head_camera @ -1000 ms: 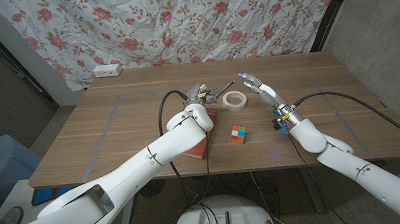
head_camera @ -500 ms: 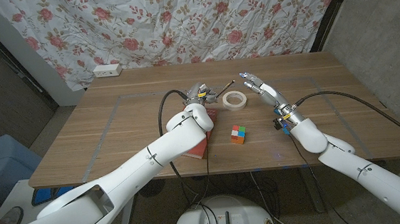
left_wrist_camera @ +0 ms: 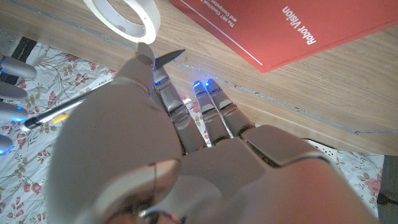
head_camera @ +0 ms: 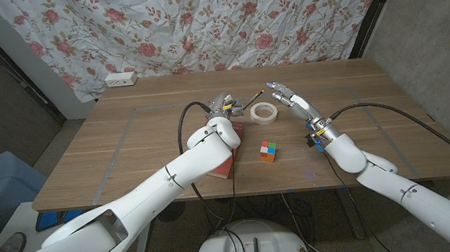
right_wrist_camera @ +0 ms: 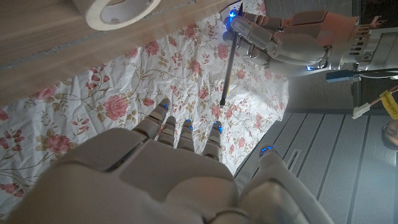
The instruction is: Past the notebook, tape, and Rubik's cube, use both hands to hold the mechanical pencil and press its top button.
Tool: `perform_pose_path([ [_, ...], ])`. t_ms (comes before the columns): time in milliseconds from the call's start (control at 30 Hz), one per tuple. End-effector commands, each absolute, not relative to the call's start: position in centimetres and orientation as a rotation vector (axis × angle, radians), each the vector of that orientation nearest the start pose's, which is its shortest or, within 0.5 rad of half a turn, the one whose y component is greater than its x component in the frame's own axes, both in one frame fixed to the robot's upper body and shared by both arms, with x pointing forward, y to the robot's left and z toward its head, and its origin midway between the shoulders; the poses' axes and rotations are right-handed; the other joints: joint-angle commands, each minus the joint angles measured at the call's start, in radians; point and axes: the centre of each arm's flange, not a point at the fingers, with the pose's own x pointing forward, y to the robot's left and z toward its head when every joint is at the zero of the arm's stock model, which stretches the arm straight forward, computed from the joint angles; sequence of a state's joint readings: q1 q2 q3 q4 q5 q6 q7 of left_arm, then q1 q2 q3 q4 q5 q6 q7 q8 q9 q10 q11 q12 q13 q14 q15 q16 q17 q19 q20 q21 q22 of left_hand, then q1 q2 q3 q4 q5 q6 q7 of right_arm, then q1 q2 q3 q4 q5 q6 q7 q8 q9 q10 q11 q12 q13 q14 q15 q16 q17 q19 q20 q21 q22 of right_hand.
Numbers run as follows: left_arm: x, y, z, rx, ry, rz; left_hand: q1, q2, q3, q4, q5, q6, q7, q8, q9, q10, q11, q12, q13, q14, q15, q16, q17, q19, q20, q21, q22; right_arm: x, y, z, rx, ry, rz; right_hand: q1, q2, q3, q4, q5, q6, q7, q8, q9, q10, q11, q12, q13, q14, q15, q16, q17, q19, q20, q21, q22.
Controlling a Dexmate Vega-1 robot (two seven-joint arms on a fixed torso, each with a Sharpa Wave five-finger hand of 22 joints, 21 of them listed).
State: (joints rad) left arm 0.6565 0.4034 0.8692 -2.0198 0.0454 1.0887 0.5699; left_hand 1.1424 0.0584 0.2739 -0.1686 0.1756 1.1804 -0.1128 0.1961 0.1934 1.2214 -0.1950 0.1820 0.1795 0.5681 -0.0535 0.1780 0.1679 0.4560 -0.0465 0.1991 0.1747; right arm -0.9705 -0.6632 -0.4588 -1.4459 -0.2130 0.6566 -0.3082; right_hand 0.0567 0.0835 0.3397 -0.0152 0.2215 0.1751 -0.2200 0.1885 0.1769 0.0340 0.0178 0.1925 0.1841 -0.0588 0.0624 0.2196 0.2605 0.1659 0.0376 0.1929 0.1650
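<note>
My left hand holds the mechanical pencil above the table's far middle, and its free end points toward my right hand. In the right wrist view the slim dark pencil sticks out of the left hand, ending a short gap from my right hand's spread fingers. That hand holds nothing. The left wrist view shows the pencil past the back of the left hand. The white tape roll lies just below the pencil. The Rubik's cube sits nearer me. The red notebook is partly hidden under my left arm.
A white power strip lies at the table's far left edge. A floral curtain hangs behind the table. Cables run off both wrists over the tabletop. The red notebook and tape roll lie under the left hand.
My right hand's fingers have shifted very slightly near the pencil's free end. The left hand keeps the pencil where it was.
</note>
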Motion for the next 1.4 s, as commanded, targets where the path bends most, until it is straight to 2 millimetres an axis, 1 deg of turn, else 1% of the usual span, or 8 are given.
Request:
perform_pose_path([
  [33,54.54,6.96,1.31,0.820,-0.345,0.230,-0.002,0.010,0.000,0.003,0.006,0.006,0.004,0.006,0.001,0.027,-0.026,0.006,0.003,0.007,-0.167,0.001,0.001,0.001,-0.038,0.003,0.002,56.27,-22.18,-5.87,-0.753,-1.044,0.238,-0.008,0.029,0.003,0.000,0.004,0.011,-0.001,0.006,0.003,0.004,-0.001,0.002,0.001,-0.004,0.008,0.003,0.000,-0.003,0.003,-0.004,0.004],
  [133,54.55,6.95,1.31,0.820,-0.349,0.229,-0.002,0.010,0.000,0.002,0.006,0.006,0.004,0.006,0.001,0.027,-0.026,0.006,0.003,0.007,-0.167,0.001,0.001,0.001,-0.038,0.003,0.002,56.26,-22.05,-5.89,-0.754,-1.047,0.244,-0.009,0.029,0.002,0.001,0.004,0.014,-0.001,0.006,0.003,0.004,-0.001,0.002,0.001,-0.005,0.011,0.003,0.000,-0.005,0.002,-0.004,0.004],
  [767,54.50,6.91,1.24,0.821,-0.346,0.234,-0.002,0.011,-0.001,0.003,0.006,0.005,0.005,0.006,0.001,0.028,-0.027,0.006,0.003,0.007,-0.167,0.001,0.001,0.000,-0.038,0.003,0.002,56.69,-21.91,-6.12,-0.739,-1.032,0.255,-0.011,0.028,0.001,0.002,0.003,0.024,-0.002,0.007,0.003,0.002,0.002,0.001,0.001,-0.008,0.010,0.002,0.000,-0.006,0.000,-0.004,0.004],
  [1400,54.25,6.85,1.09,0.824,-0.353,0.234,-0.001,0.010,-0.003,0.003,0.006,0.007,0.004,0.007,0.001,0.027,-0.027,0.005,0.003,0.007,-0.167,0.001,0.001,0.000,-0.039,0.003,0.002,56.73,-22.30,-6.46,-0.722,-1.023,0.253,-0.012,0.027,0.001,0.003,0.002,0.026,-0.002,0.005,0.003,0.000,0.000,0.000,0.001,-0.007,0.009,0.003,0.000,-0.005,0.001,-0.004,0.004],
])
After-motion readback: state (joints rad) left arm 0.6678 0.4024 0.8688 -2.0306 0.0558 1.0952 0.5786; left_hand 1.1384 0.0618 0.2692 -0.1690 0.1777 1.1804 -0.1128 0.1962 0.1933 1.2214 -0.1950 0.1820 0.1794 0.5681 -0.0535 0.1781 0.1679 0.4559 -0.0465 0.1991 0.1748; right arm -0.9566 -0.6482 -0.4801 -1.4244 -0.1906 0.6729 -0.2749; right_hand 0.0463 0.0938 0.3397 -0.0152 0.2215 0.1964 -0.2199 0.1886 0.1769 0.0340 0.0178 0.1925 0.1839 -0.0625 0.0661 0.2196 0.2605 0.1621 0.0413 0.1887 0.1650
